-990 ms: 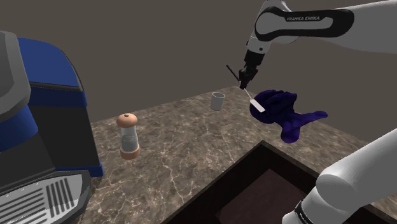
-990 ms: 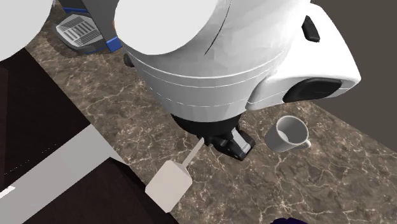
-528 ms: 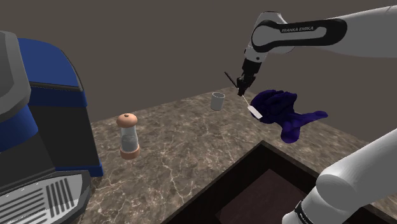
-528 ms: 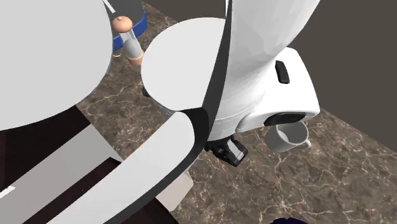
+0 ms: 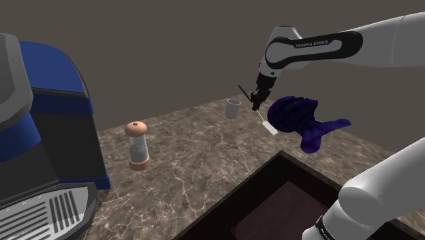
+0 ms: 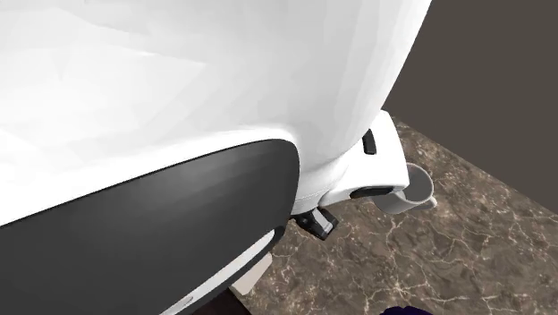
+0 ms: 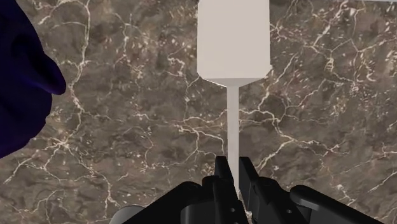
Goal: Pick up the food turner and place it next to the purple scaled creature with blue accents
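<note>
The marble counter [image 5: 184,160] carries the purple creature [image 5: 300,119], the reference item. The black gripper [image 5: 256,103] hangs just beside the creature, its fingers clamped on the thin handle of the white food turner [image 7: 232,44]. The turner's flat blade points down, close beside the creature's body. A small grey cup [image 5: 233,108] stands near the creature, beyond the gripper.

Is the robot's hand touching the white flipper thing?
Touching. The wrist view shows the hand shut on the white turner, with its thin handle clasped between both black fingers.
</note>
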